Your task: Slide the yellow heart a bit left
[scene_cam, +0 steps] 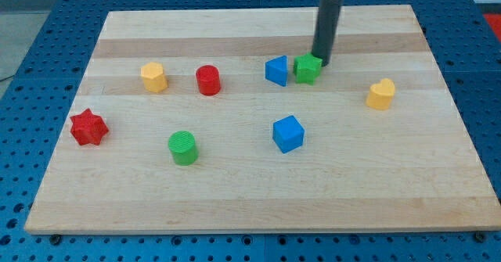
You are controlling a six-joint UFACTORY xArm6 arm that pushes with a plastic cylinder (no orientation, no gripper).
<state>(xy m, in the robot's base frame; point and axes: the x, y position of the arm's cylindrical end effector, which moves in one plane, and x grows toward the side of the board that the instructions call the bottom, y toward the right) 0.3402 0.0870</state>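
The yellow heart (380,94) lies on the wooden board at the view's right, a little above mid-height. My tip (321,61) stands at the view's upper middle, touching or nearly touching the upper right edge of the green star (307,69). The tip is to the left of the yellow heart and a little above it, well apart from it. The dark rod rises from the tip to the view's top edge.
A blue block (275,70) sits just left of the green star. A blue cube (288,133) lies at centre. A red cylinder (208,80), a yellow hexagon (154,77), a red star (88,127) and a green cylinder (183,148) lie on the left half. The board's right edge (458,121) is near the heart.
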